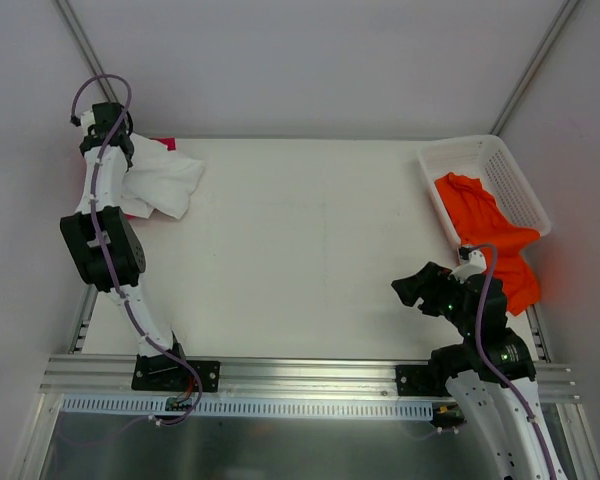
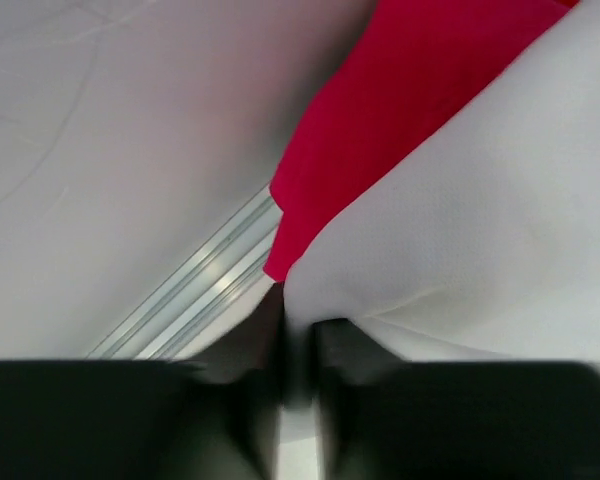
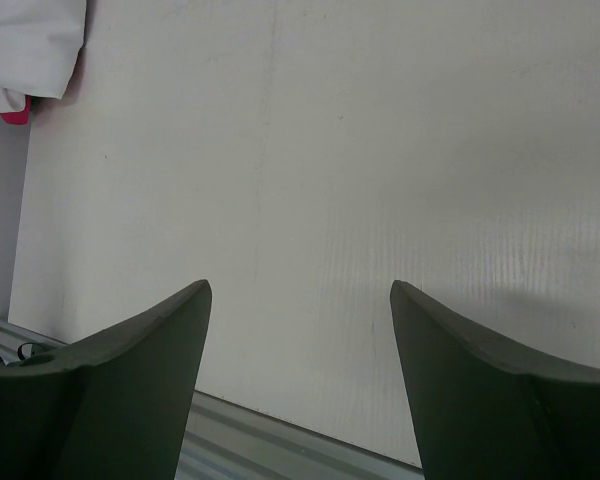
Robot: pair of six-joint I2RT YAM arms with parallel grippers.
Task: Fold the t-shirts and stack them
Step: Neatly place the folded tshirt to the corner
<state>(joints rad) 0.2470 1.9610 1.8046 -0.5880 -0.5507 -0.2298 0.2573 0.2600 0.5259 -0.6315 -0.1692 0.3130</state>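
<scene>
The white t-shirt [image 1: 165,185] lies bunched at the table's far left corner on top of the magenta-red t-shirt [image 1: 164,144], of which only a small edge shows. My left gripper [image 1: 108,122] is shut on the white t-shirt [image 2: 480,220]; its edge is pinched between the fingers [image 2: 345,345], with the magenta-red shirt [image 2: 400,110] just behind. The orange t-shirt [image 1: 490,235] hangs out of the white basket [image 1: 515,185] at the far right. My right gripper [image 1: 412,290] is open and empty above the bare table near the front right, its fingers [image 3: 160,340] wide apart.
The white lattice basket stands at the table's far right corner, tilted over the edge. An aluminium rail [image 1: 300,375] runs along the near edge of the table. Metal frame posts [image 1: 80,40] rise at the back corners.
</scene>
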